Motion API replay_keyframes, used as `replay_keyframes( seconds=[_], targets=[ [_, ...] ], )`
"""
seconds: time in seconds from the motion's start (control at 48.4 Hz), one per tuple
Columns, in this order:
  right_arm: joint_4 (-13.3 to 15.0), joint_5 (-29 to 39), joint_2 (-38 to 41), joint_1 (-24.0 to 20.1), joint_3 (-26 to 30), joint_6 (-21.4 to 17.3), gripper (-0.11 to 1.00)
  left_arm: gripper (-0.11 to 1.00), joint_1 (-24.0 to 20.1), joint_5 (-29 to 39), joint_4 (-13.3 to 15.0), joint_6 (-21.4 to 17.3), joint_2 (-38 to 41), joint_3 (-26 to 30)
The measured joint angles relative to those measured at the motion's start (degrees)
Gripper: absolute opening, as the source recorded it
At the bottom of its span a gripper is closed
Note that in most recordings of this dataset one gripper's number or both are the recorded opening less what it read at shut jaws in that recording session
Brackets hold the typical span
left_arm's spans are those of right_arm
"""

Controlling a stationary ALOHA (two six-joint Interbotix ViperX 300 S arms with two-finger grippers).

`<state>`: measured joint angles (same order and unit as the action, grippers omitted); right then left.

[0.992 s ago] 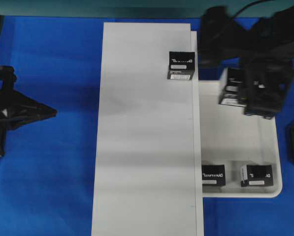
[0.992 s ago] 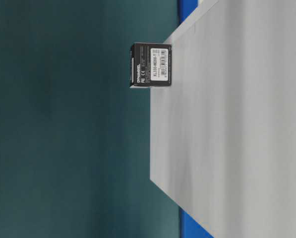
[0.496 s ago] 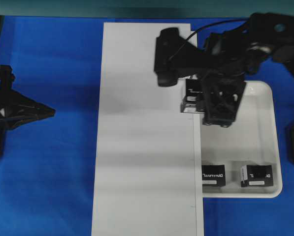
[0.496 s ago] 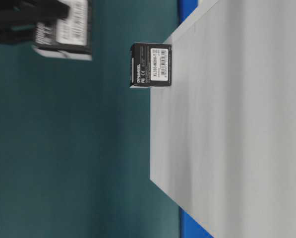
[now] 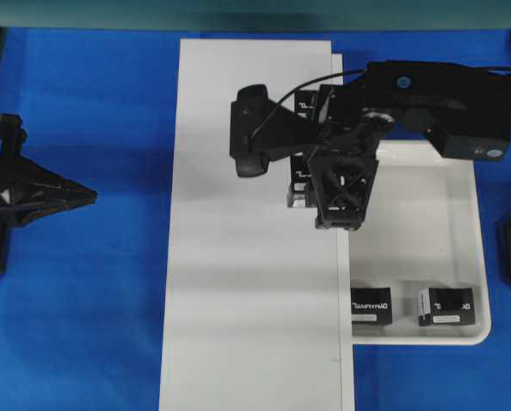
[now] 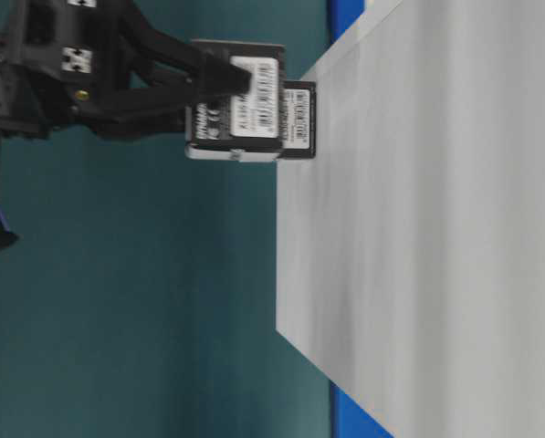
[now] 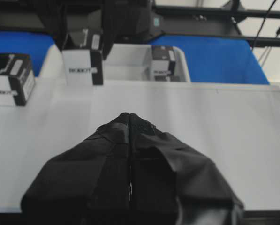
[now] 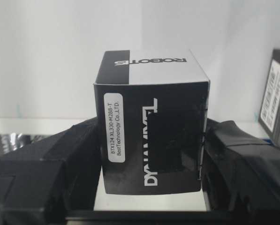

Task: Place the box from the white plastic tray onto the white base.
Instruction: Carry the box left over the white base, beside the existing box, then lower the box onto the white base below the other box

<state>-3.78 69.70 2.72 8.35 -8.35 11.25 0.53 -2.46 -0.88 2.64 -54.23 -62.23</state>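
My right gripper (image 5: 317, 190) is shut on a black box (image 5: 299, 181) and holds it over the right edge of the white base (image 5: 246, 257). In the right wrist view the box (image 8: 151, 126) sits between the fingers (image 8: 60, 164), with white lettering and a label strip. In the table-level view it (image 6: 235, 114) hangs just off the base (image 6: 436, 228), in front of another box (image 6: 300, 119) standing there. The white plastic tray (image 5: 426, 231) holds two boxes (image 5: 371, 306) (image 5: 446, 306). My left gripper (image 5: 88, 197) is shut and empty, far left.
The box standing on the base shows partly under the right arm (image 5: 311, 103) and at the left of the left wrist view (image 7: 11, 72). Blue cloth (image 5: 84, 325) covers the table around the base. The right arm (image 5: 435, 94) spans the tray's far end.
My right gripper has carried the box from over the tray's far end leftward to the base's right edge, near the box standing there. The left arm has not moved.
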Motion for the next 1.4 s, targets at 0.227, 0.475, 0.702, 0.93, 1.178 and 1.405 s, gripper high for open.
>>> replay_keyframes(
  seconds=[0.227, 0.475, 0.702, 0.93, 1.178, 1.405],
  targets=[
    [0.18, -2.20, 0.97, 0.70, -1.76, 0.00, 0.59, -0.07, -0.09, 0.00, 0.09, 0.00, 0.00, 0.00],
    [0.18, -4.39, 0.97, 2.20, -4.13, 0.00, 0.59, -0.07, 0.00, 0.00, 0.09, 0.00, 0.09, 0.00],
    [0.18, -5.54, 1.14, 2.37, -5.36, 0.00, 0.59, -0.07, 0.00, 0.00, 0.09, 0.00, 0.00, 0.00],
    [0.09, -5.98, 1.32, 2.37, -5.89, 0.00, 0.59, -0.07, -0.09, 0.00, 0.09, 0.00, 0.09, 0.00],
    [0.18, -6.33, 1.58, 2.37, -5.98, 0.09, 0.59, -0.07, 0.53, 0.00, 0.09, 0.00, 0.09, 0.00],
    [0.18, -6.33, 1.93, 2.37, -5.98, 0.09, 0.59, -0.07, 0.62, 0.00, 0.09, 0.00, 0.09, 0.00]
  ],
)
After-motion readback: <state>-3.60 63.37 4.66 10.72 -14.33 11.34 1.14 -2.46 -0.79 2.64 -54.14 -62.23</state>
